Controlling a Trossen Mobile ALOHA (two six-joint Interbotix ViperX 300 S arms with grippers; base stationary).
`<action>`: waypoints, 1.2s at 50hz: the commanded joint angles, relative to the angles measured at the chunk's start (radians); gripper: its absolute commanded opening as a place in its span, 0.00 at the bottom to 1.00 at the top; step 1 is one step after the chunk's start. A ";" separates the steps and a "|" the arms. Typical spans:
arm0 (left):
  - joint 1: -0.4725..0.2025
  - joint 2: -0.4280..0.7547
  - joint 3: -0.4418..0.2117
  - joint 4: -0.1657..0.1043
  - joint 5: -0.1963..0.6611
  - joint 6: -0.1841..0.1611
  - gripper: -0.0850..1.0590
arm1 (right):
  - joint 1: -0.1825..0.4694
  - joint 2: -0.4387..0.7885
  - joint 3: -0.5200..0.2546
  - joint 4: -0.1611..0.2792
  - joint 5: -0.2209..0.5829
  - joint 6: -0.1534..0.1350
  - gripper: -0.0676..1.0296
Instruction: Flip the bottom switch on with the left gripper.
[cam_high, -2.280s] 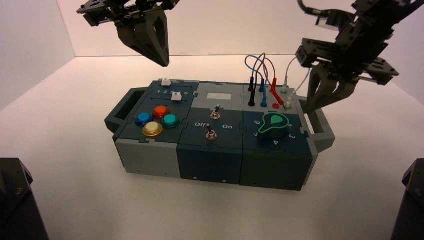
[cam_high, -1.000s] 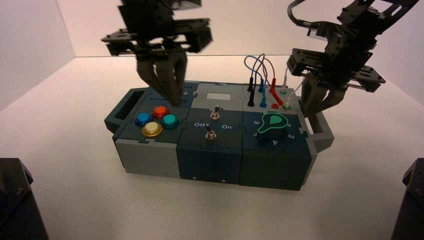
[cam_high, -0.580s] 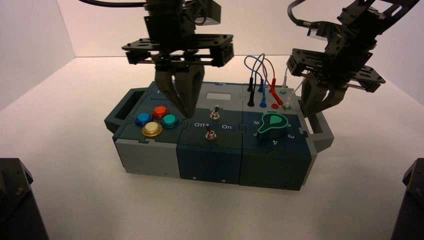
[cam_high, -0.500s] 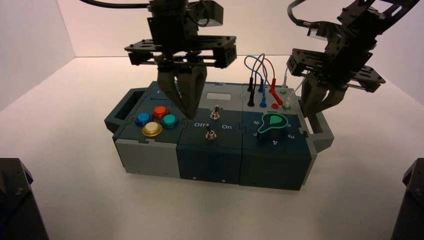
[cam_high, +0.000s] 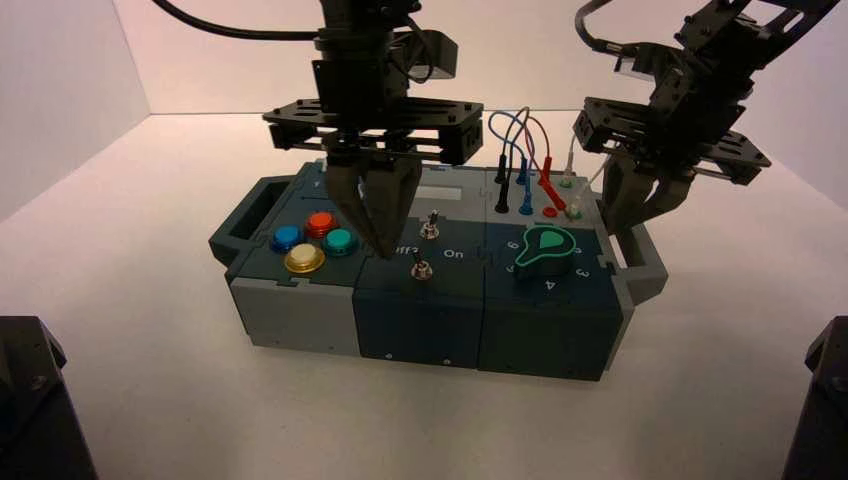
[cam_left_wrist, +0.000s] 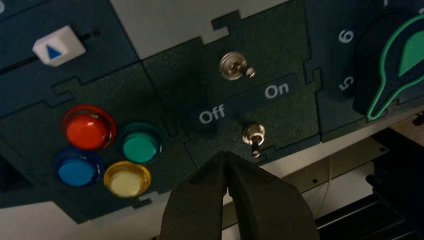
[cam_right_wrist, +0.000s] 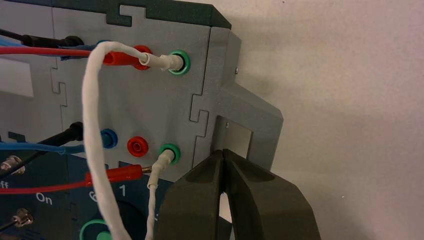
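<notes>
L gripper (cam_high: 385, 255): held clenched, empty, just L of bottom switch (cam_high: 422, 270), above box (cam_high: 420, 320)
Bottom switch: mounted near edge, middle panel, by "Off"/"On" lettering (cam_left_wrist: 245, 103)
R gripper (cam_high: 612, 228): parked clenched over box's R handle (cam_high: 650, 262)

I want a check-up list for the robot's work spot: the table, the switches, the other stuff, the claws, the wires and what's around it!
Surface: pale table under the box.
Job's things: bottom switch, near the box's front edge, below the "Off" and "On" lettering; upper switch on the other side of it.
Clutter: nothing seen; only box parts, such as four coloured buttons and a green-edged knob.
Grippers: left gripper shut, just left of the bottom switch; right gripper shut, by the box's right handle.
Cables: black, blue, red and white wires at the box's back right.
Surroundings: pale walls.
</notes>
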 joint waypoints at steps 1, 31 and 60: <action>-0.012 -0.003 -0.032 0.002 -0.005 -0.008 0.05 | 0.006 0.015 0.008 -0.005 -0.012 -0.009 0.04; -0.054 0.011 -0.051 -0.003 0.006 -0.015 0.05 | 0.006 0.015 0.008 -0.005 -0.014 -0.011 0.04; -0.094 0.051 -0.104 -0.005 0.006 -0.031 0.05 | 0.006 0.017 0.008 -0.005 -0.014 -0.012 0.04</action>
